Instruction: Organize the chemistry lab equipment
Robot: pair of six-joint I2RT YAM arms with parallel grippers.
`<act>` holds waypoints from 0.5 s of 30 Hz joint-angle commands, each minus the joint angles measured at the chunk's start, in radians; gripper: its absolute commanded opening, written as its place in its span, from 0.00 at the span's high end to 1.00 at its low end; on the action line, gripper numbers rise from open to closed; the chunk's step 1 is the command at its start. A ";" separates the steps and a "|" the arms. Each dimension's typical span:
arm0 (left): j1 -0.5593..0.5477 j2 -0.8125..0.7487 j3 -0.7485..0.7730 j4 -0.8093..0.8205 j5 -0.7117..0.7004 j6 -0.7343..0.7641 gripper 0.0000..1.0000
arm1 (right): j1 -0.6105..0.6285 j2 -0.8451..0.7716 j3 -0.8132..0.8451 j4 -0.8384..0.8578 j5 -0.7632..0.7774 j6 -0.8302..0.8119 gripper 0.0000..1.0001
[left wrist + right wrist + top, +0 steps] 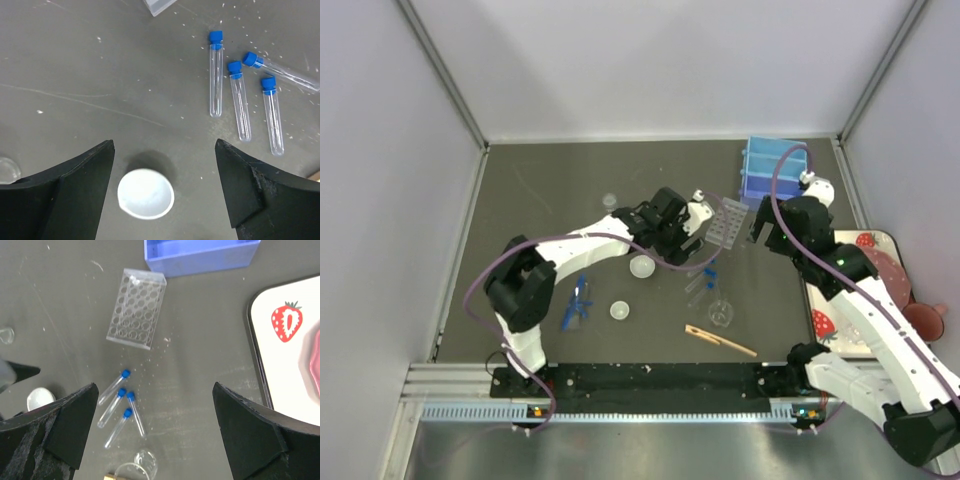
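Hovering with fingers spread, the left gripper [165, 144] straddles a small round dish [145, 193] on the table [75, 75] — seemingly not yet touching it — the right gripper [155, 386], likewise spread, farther off.

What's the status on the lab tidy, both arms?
Left tool open over a small white round dish, no grip. Right tool open, empty. Four blue-capped tubes lie loose; clear tube rack empty. Nothing blocking the dish.

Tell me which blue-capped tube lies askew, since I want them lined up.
The upper-right tube in the left wrist view: it slants diagonally, while the other three tubes lie roughly parallel, caps pointing the same way.
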 commanded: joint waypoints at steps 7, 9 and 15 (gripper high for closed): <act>-0.072 0.160 0.056 0.088 -0.048 0.013 0.20 | -0.005 -0.007 -0.019 -0.007 -0.072 0.008 0.01; -0.077 0.167 0.052 0.109 -0.039 0.011 0.20 | -0.005 -0.005 -0.021 -0.007 -0.075 0.007 0.01; -0.082 0.193 0.059 0.114 -0.019 0.016 0.20 | -0.005 0.005 -0.028 -0.007 -0.078 0.012 0.01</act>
